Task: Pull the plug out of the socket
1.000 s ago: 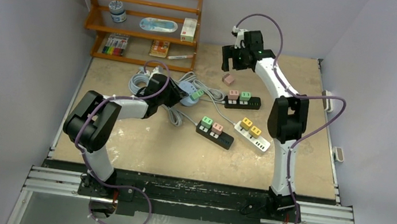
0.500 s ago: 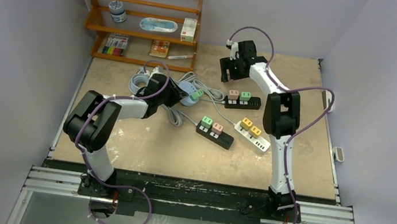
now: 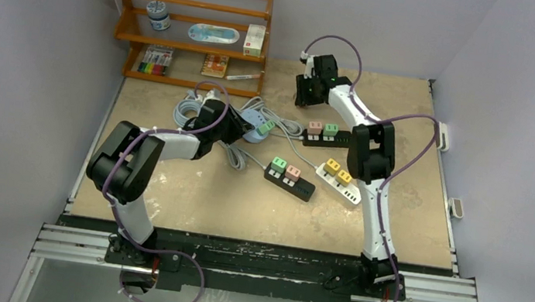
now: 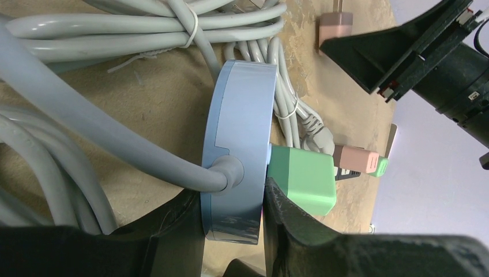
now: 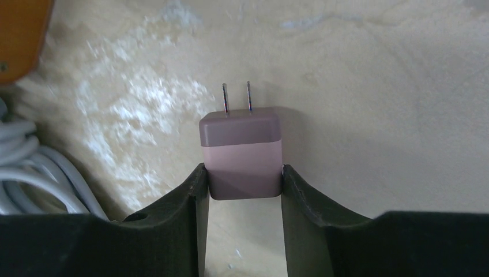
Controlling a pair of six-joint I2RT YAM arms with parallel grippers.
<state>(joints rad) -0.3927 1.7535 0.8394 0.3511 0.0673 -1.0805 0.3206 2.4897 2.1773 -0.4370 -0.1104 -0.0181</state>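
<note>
Worn tan table (image 3: 203, 197), cables at upper centre. Round blue socket (image 4: 239, 144): clamped by left gripper (image 4: 233, 222), green plug (image 4: 303, 179) seated at its right. Loose pink plug (image 5: 242, 153): pinched shallowly by right gripper (image 5: 242, 184). Risks judged: pink plug dropped; socket dragged if clamp slips.

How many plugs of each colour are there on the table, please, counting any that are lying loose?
Green plugs: 3
Pink plugs: 3, one loose in the right end effector
Yellow plugs: 2
Total: 8
</note>
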